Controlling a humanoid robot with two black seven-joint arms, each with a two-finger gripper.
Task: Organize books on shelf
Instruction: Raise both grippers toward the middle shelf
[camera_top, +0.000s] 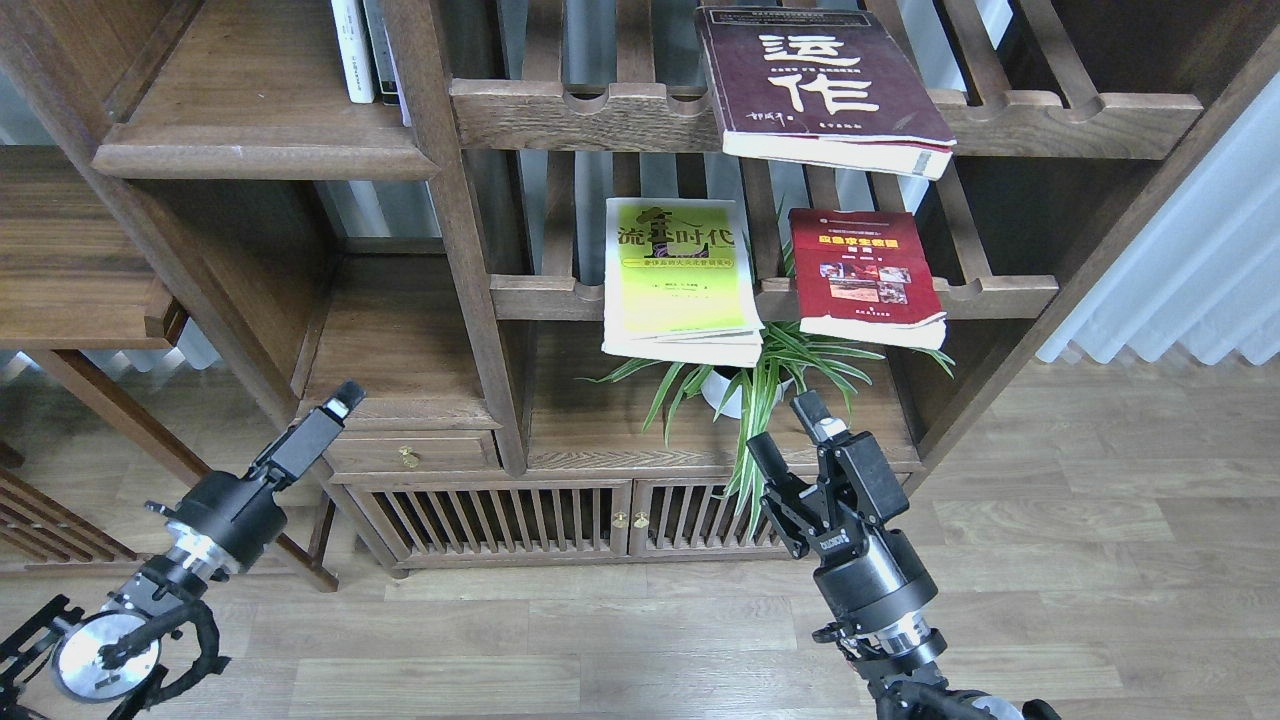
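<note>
Books flat, spines left, long axes front-back | right end effector released | left end effector seemingly clenched, unclear

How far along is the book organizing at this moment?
Nothing looks done. The maroon book, lime-yellow book and red book all lie flat on slatted racks, none on the solid shelf. Nothing in hand: right gripper is open and empty, left gripper empty. All three remain.

One head view looks forward and down at the bookcase front, fairly near.
</note>
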